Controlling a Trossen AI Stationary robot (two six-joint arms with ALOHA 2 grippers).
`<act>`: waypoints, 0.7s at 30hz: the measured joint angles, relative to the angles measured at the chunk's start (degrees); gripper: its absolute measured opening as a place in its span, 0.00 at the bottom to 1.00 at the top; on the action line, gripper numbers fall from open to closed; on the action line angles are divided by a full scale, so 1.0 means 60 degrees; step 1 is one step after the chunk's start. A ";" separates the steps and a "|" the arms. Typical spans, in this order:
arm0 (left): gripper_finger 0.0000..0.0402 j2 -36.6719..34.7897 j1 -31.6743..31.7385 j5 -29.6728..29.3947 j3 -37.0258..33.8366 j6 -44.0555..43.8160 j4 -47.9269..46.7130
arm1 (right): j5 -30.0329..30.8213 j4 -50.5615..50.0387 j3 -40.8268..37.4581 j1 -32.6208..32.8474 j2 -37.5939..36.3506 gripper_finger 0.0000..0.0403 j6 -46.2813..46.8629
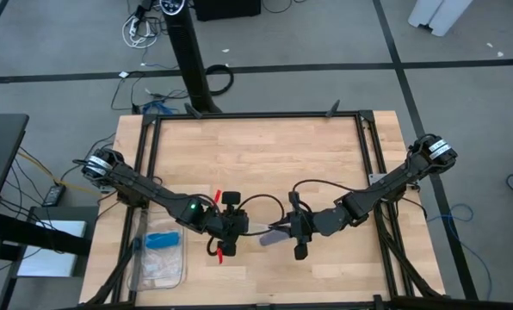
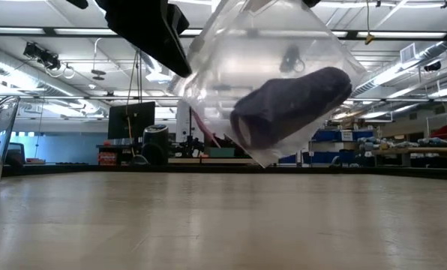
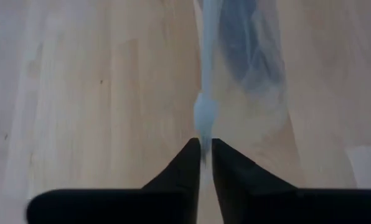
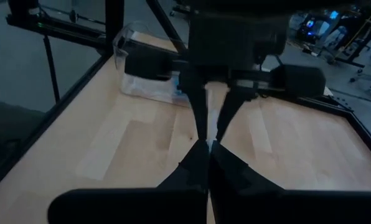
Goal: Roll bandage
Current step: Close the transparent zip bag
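The dark navy bandage (image 2: 291,109) is a compact roll inside a clear plastic bag (image 2: 231,75). The bag is held up above the wooden table between my two grippers, near the middle of the table's near side (image 1: 272,234). My left gripper (image 3: 205,148) is slightly open around the bag's edge, and the roll (image 3: 248,43) shows through the plastic beyond it. My right gripper (image 4: 207,149) is shut and faces the left gripper (image 4: 210,127) tip to tip. My left gripper has a thin edge of the clear bag (image 3: 204,127) between its two fingertips, coming angled down from the table's left. The bag is clear of the table, and the roll sags in its lower part. My right gripper is shut on the bag's edge (image 4: 208,142) from the table's right side, tip to tip with the left fingers. The plastic shows only edge-on there, so which part it has cannot be told.
A clear plastic bag (image 1: 157,263) with a light-blue item (image 1: 162,239) lies at the table's near left. A black frame (image 1: 256,116) rings the table. Bare wood lies at the far side and under the bag (image 2: 223,217).
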 joint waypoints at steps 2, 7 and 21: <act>0.16 0.0003 -0.0023 0.0049 0.0020 0.0000 0.0049 | -0.0100 -0.0012 0.0004 0.0000 -0.0004 0.00 -0.0004; 0.27 0.0003 -0.0034 0.0336 0.0035 -0.0062 0.0093 | -0.0135 -0.0048 0.0004 -0.0002 0.0001 0.00 -0.0007; 0.36 -0.0809 -0.0238 0.0528 0.0078 -0.0009 0.0545 | -0.0069 -0.0108 -0.0007 0.0018 0.0033 0.00 -0.0184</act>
